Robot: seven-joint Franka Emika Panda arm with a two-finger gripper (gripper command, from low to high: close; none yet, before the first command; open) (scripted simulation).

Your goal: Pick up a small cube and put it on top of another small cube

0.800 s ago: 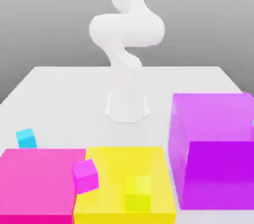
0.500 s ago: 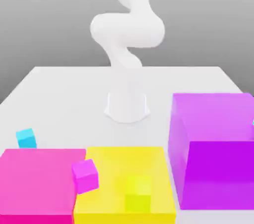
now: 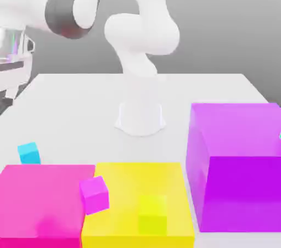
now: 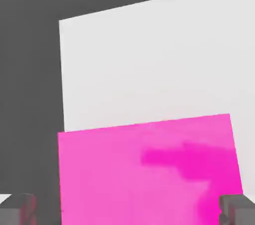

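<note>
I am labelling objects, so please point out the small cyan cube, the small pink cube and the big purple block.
small cyan cube (image 3: 28,153), exterior view, on its front face.
small pink cube (image 3: 94,194), exterior view, on its front face.
big purple block (image 3: 241,192), exterior view, on its darker front face.

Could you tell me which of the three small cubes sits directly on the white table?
The small cyan cube; the small pink cube and small yellow cube rest on big blocks.
</note>
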